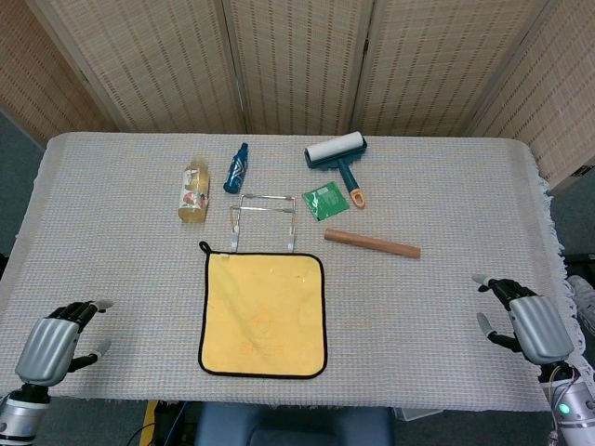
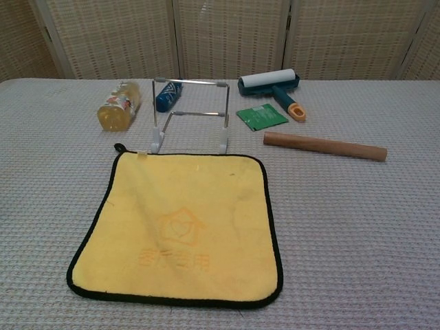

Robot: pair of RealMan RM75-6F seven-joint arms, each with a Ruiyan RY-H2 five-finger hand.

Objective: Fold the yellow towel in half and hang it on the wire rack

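Yellow towel (image 1: 264, 314) lies flat, unfolded, its far edge just before the wire rack (image 1: 265, 221), handy for hanging; left hand (image 1: 51, 346) and right hand (image 1: 526, 321) empty, fingers spread, at near table corners.

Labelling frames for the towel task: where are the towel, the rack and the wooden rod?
towel (image 2: 175, 227), chest view, its printed middle
rack (image 2: 190, 82), chest view, its top bar
rod (image 1: 372, 243), head view, mid-length
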